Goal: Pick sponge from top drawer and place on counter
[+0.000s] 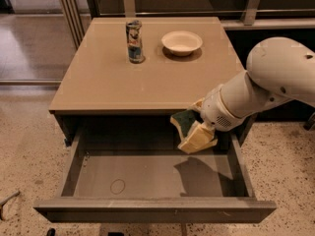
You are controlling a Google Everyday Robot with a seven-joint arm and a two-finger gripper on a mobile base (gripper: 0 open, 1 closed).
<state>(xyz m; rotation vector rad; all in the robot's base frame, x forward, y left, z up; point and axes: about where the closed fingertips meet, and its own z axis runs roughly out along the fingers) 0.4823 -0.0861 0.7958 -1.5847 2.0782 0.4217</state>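
The top drawer stands pulled open below the counter, its grey-brown floor bare with a faint ring mark at the front left. My gripper, with cream-yellow padded fingers, hangs over the drawer's right rear, just below the counter's front edge. It is shut on the sponge, whose dark green face shows at the upper left of the pads. The sponge is lifted off the drawer floor and casts a shadow below.
A drink can and a cream bowl stand at the back of the counter. My white arm reaches in from the right. Speckled floor surrounds the cabinet; a glass partition is at the left rear.
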